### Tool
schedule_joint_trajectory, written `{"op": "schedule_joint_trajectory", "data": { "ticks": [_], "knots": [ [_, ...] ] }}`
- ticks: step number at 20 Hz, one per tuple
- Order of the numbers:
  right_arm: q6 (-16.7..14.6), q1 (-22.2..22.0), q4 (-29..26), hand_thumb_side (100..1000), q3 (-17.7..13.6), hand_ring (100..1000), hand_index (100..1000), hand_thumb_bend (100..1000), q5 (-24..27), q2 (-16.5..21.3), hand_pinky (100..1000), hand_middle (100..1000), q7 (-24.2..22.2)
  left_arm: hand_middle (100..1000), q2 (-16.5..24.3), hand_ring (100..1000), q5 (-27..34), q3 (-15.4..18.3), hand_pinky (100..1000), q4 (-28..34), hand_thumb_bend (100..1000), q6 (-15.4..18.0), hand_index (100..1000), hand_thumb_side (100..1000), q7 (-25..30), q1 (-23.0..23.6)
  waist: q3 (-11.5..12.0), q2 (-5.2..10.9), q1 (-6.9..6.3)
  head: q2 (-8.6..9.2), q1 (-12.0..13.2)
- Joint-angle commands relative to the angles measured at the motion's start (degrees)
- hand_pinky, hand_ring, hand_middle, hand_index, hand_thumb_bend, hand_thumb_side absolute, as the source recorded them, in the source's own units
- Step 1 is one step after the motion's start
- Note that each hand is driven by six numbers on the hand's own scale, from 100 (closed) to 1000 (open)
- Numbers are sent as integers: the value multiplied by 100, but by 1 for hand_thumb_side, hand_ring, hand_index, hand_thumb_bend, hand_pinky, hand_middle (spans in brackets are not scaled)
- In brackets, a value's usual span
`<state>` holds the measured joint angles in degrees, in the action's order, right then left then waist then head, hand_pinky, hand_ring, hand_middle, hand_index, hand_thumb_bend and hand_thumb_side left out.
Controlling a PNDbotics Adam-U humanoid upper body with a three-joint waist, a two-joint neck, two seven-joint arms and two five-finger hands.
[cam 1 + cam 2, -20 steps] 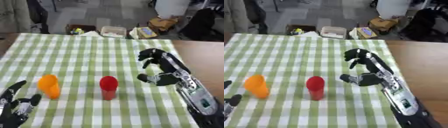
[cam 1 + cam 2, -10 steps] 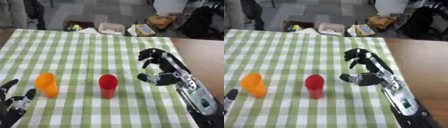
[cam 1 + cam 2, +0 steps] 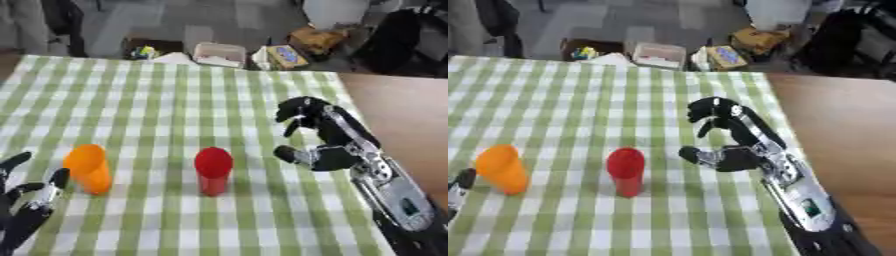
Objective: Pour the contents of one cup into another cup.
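Left eye view, red cup: the red cup (image 3: 213,169) stands upright on the green-and-white checked cloth (image 3: 175,100) near the middle of the table, its mouth up.
Orange cup: the orange cup (image 3: 89,168) stands upright well to the left of the red one, about level with it and apart from it.
Right hand: the right hand (image 3: 317,140) hovers just to the right of the red cup, not touching it; fingers are curved and the thumb is set apart from them, forming an open cradle that holds nothing.
Left hand: the left hand (image 3: 26,200) shows at the lower left corner, near the orange cup but below it, fingers relaxed and spread, holding nothing.
Handling, judged: both cups look like small, thin-walled plastic tumblers, so probably light, fairly stiff, smooth-sided and easy to tip or slide on the cloth. They seem unlikely to break. Whether either holds anything cannot be seen from here.
Where to take hold, judged: around the mid-wall of a cup, thumb on one side and fingers opposite, staying below the rim so the mouth is free for pouring and the thin wall does not buckle.
Labels and writing: no print, logo or marking is visible on either cup or the cloth.
Beyond the table: boxes (image 3: 219,53) sit on the floor past the far edge; any lettering on them cannot be read.
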<state>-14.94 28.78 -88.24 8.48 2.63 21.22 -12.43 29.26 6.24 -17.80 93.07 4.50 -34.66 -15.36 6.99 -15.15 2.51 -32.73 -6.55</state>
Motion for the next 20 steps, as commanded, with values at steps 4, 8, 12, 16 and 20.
{"op": "schedule_joint_trajectory", "data": {
  "ticks": [4,8,12,16,20],
  "knots": [
    [17,107,-132,292,-35,689,765,613,36,59,519,636,2,801,224,1000,-24,-80,663,104,565,-112,821,339,46,-172,-22,93,-42,41,6],
    [17,106,-128,293,-35,687,765,612,39,54,519,634,-2,804,222,1000,-11,-154,669,30,561,-153,823,328,57,-274,-31,94,-38,40,8],
    [17,104,-124,294,-34,686,765,614,43,49,519,632,-8,803,218,1000,-1,-208,668,-63,552,-161,823,330,6,-356,-39,92,-33,36,15],
    [16,104,-121,294,-32,685,765,613,46,43,518,632,-15,802,213,1000,12,-251,666,-149,546,-164,822,332,-68,-424,-43,89,-29,37,15],
    [15,105,-119,294,-30,685,764,614,47,40,518,632,-21,801,188,1000,45,-304,665,-256,547,-158,821,336,-90,-483,-51,86,-29,35,19]
  ]
}}
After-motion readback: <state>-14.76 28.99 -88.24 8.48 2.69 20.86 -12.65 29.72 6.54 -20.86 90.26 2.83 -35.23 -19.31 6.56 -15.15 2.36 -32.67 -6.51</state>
